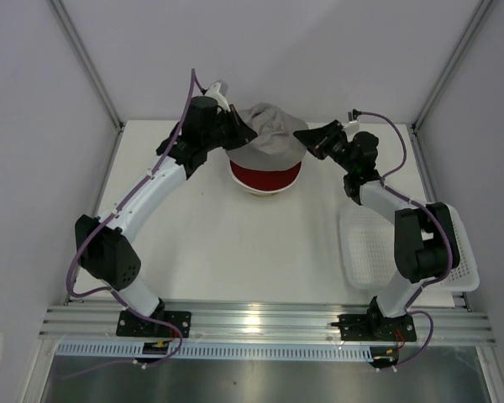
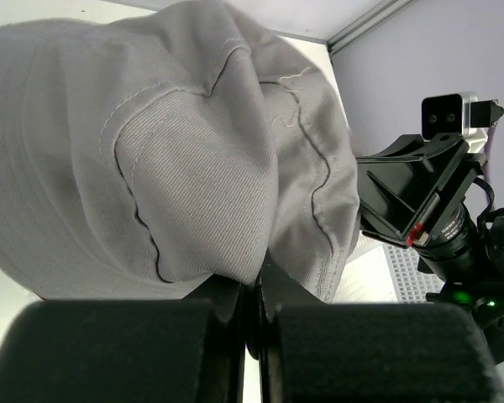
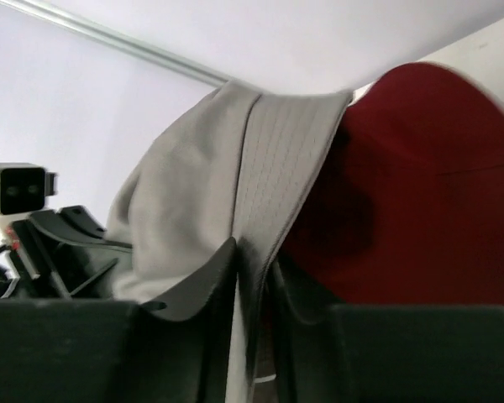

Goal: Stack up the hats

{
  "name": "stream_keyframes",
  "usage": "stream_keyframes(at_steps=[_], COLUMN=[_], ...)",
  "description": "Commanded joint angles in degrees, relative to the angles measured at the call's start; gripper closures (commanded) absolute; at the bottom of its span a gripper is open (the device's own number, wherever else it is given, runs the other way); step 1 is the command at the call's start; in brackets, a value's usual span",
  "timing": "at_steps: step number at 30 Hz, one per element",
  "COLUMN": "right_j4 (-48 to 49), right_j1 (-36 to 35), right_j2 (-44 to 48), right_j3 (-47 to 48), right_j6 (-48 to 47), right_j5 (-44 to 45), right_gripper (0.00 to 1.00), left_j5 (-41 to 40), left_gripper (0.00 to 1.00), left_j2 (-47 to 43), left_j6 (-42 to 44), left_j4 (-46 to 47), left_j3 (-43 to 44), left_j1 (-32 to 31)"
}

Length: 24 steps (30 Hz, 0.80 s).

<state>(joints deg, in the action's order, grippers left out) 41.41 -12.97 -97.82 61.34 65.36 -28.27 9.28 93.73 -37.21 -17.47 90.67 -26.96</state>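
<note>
While both arms hold the grey hat (image 1: pixel 269 133) spread between them over the far middle of the bench (image 1: pixel 235 252), we judge the step in hand to be lowering it onto the pile. Our left fingers (image 2: pixel 225 292) are clenched on a fold of its brim at the left side. Our right fingers (image 3: pixel 208 284) pinch the brim at the right side, and each wrist view shows cloth squeezed in the narrow gap. Beneath it sits the dark red hat (image 1: pixel 266 175), resting on the cream-white hat (image 1: pixel 265 193), of which only a pale rim shows at the near side. The grey hat drapes over the red crown, though we cannot tell how fully it touches.

To do this well, we should bring both sides down together and level, hold the brim wide so the crown opens over the red one, centre it, and let go only once the cloth rests evenly. Releasing one side early would likely tip it off. The white mesh basket (image 1: pixel 365 248) lies well apart at the right.
</note>
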Motion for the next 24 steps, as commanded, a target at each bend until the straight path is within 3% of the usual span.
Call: stream_keyframes(at_steps=[1,6,11,14,15,18,21,24], right_j4=[-0.18,2.53,3.94,3.24,3.15,0.79,-0.89,-1.15], right_j1=[1.54,2.07,1.46,1.28,1.37,1.28,1.37,0.93], right_j2=[2.11,0.62,-1.41,-2.11,-2.2,-1.94,-2.02,-2.81], right_j3=[-1.22,-2.72,-2.19,-2.19,-2.37,-2.54,-2.45,-2.81], right_j6=[-3.05,-1.47,-0.85,-1.38,-2.16,-4.18,-6.65,-7.7], right_j5=[2.69,2.96,2.78,2.87,3.13,4.53,5.16,5.68], right_gripper=[0.74,0.75,0.97,1.0,1.0,1.0,1.0,1.0], left_j5=[-0.05,0.74,0.74,0.83,0.57,-1.01,-3.12,-3.13], left_gripper=[0.97,0.93,0.88,0.77,0.62,0.36,0.25,0.21], left_j2=[0.48,0.57,0.13,-0.39,-0.57,-3.01,-7.66,-11.54], left_j6=[1.79,2.41,3.28,3.99,4.16,4.25,3.9,0.4], left_j4=[1.3,1.57,1.57,0.95,0.69,-1.07,0.42,5.24], left_j3=[-0.23,-0.85,-1.11,-1.2,-1.11,-1.37,-5.31,-13.29], left_j1=[0.15,0.24,0.15,0.15,0.15,1.12,3.4,7.35])
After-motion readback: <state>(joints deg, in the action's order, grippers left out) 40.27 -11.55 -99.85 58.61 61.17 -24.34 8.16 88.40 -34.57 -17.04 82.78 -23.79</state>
